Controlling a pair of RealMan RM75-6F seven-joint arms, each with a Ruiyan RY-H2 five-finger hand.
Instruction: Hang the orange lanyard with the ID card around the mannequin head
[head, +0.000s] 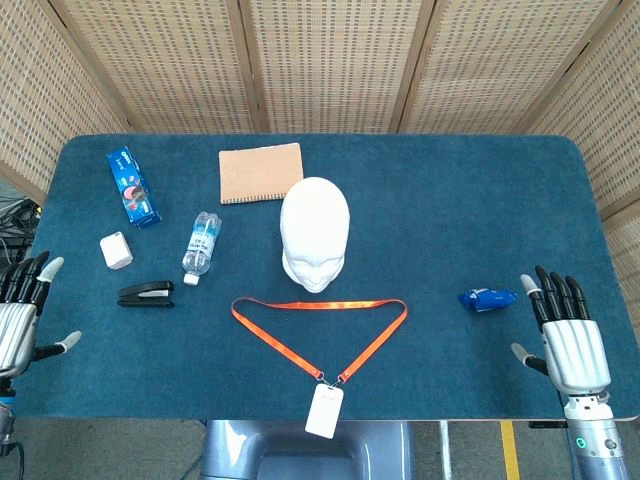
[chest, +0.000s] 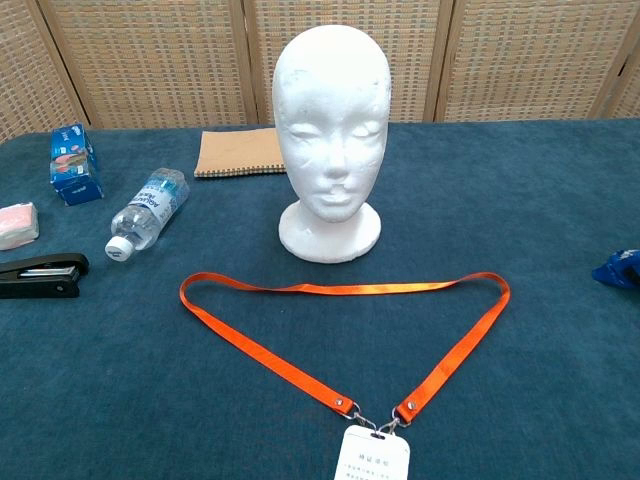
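Both hands idle with fingers apart and empty, left hand and right hand well outboard of the orange lanyard, which lies flat as a triangle between them, top strap running left-right just before the mannequin head, ID card at the near edge, roughly equidistant.

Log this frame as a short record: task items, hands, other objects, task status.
lanyard: orange lanyard flat on table, spread in a triangle before the mannequin head
ID card: ID card at near table edge
left hand: left hand open, holds nothing
right hand: right hand open, holds nothing
other objects: water bottle, stapler, notebook
status: not started
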